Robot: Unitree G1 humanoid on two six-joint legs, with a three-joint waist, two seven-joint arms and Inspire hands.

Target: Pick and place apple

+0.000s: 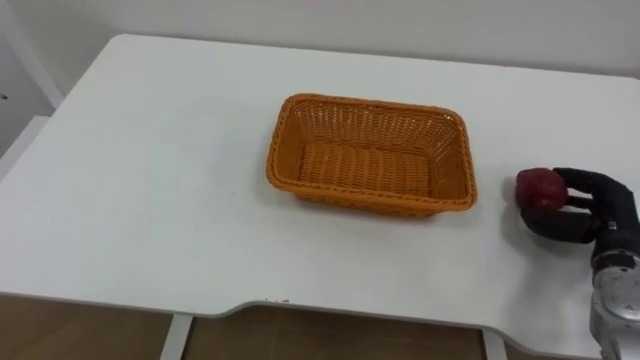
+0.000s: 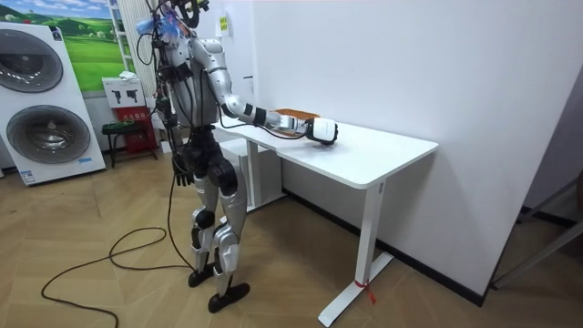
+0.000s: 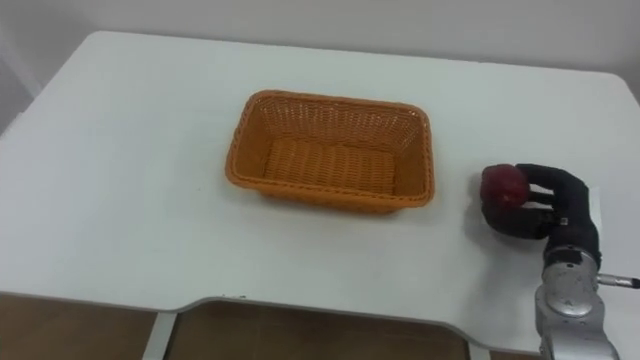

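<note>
Apple, dark red, sits at the right edge of the frame, mid height, on or just above the white table; can't tell whether it has cleared the surface. Right hand comes in from the lower right and is curled round the apple, dark fingers wrapping it over the top and underneath, the fruit sticking out on the side facing the basket. Orange wicker basket is at frame centre, rectangular, upright, nothing inside, well apart from the apple with bare tabletop between them. In the room view the robot stands upright at the table's end on the room view's left, right arm stretched out over the top, left hand hanging idle by the hip, too small to tell its state. Step in hand: grasp looks made, pick is at or just before lift-off, and the placing half is not yet done. Next move, as I judge it: raise the apple high enough to clear the basket's near short wall, carry it toward frame centre, lower it over the open inside, then let go. Risks: a round fruit can roll in a loose hold, and a low carry could knock the light basket and slide it.
</note>
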